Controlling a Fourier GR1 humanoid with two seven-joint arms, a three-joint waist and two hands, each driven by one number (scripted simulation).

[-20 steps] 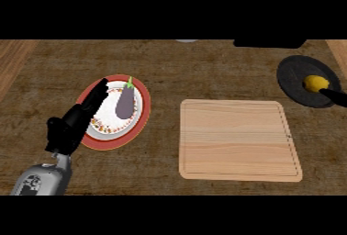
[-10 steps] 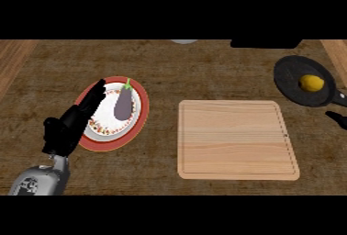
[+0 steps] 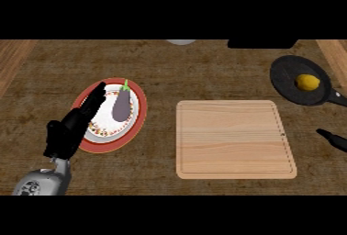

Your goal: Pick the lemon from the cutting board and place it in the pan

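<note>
The yellow lemon (image 3: 308, 82) lies inside the black pan (image 3: 295, 73) at the far right of the counter. Nothing sits on the wooden cutting board (image 3: 234, 137) in the middle. Only a straight black fingertip of my right hand (image 3: 332, 138) shows at the right edge, below the pan's handle and right of the board, holding nothing. My left hand (image 3: 66, 133) rests open at the left, fingers pointing up over the rim of a plate.
A white patterned plate (image 3: 102, 128) on a red plate (image 3: 85, 98) holds a purple eggplant (image 3: 122, 105) at the left. A pale round object (image 3: 181, 42) and a dark object (image 3: 261, 43) sit at the counter's far edge.
My right hand has pulled back from beside the pan, downward along the right edge. The lemon stays in the pan. The left hand has not moved.
</note>
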